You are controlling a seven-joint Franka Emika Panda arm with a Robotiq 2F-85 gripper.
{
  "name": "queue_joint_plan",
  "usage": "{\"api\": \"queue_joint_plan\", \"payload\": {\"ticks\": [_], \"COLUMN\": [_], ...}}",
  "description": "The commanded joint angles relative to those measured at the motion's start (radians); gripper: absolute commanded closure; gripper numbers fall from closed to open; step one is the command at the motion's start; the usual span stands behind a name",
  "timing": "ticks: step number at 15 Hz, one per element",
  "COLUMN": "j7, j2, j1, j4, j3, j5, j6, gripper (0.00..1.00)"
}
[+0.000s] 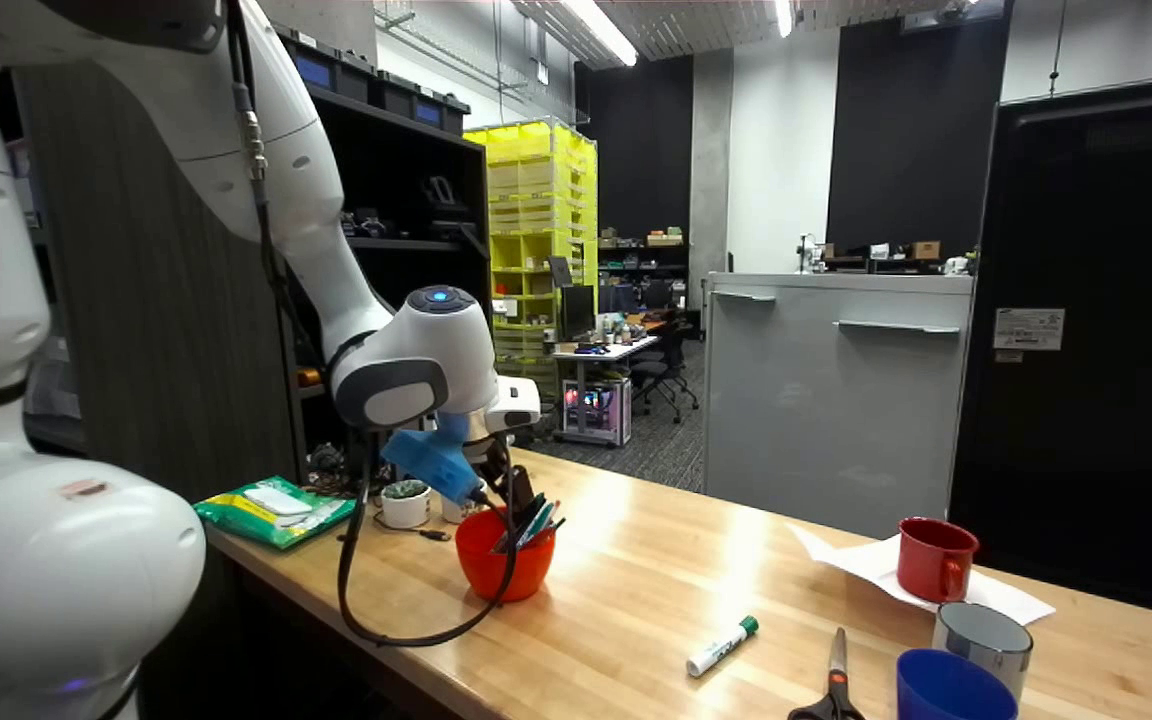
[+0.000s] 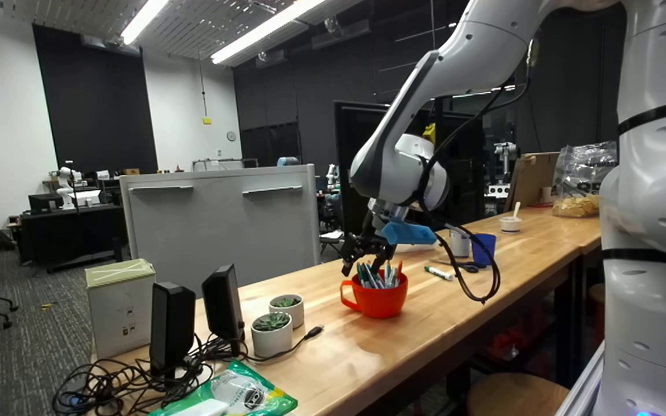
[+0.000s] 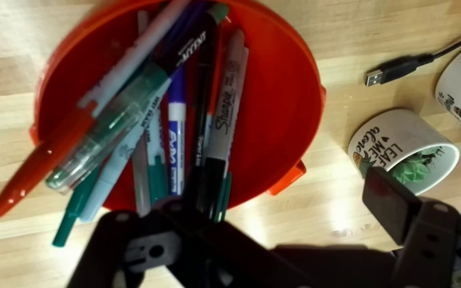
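An orange-red cup [image 3: 282, 100] with a handle stands on the wooden table, filled with pens and markers. Among them are a grey Sharpie [image 3: 225, 108], a blue Expo marker [image 3: 177, 148] and a red-capped marker [image 3: 40, 162]. My gripper [image 3: 294, 204] is open, its jaws wide apart with nothing between them. In the wrist view its left finger overlaps the black lower end of the Sharpie; contact cannot be made out. The right finger's pad [image 3: 390, 204] appears in front of a white succulent pot [image 3: 386, 140]. In both exterior views the gripper [image 2: 363, 263] is just above the cup [image 2: 380, 303].
A USB cable [image 3: 400, 69] lies beside the pots. Black speakers [image 2: 223, 303] and a green packet [image 1: 276, 512] occupy one end of the table. Farther along are a green-capped marker [image 1: 723, 648], scissors [image 1: 837, 690], a blue cup [image 1: 951, 690], a metal tin [image 1: 986, 640] and a red mug [image 1: 931, 562].
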Motion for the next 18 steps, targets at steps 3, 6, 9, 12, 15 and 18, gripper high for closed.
{"api": "queue_joint_plan", "payload": {"ticks": [3, 6, 9, 12, 15, 18], "j7": [-0.005, -0.005, -0.009, -0.012, -0.014, -0.017], "j2": [0.029, 0.044, 0.059, 0.075, 0.090, 0.102], "j1": [0.003, 0.002, 0.002, 0.000, -0.001, -0.001], "j4": [0.014, 0.024, 0.039, 0.054, 0.068, 0.078], "j3": [0.000, 0.000, -0.001, -0.003, -0.004, -0.003], "j5": [0.006, 0.006, 0.010, 0.011, 0.014, 0.019], "j6": [0.006, 0.004, 0.000, -0.005, -0.010, -0.014], "gripper": [0.00, 0.00, 0.00, 0.00, 0.00, 0.00]}}
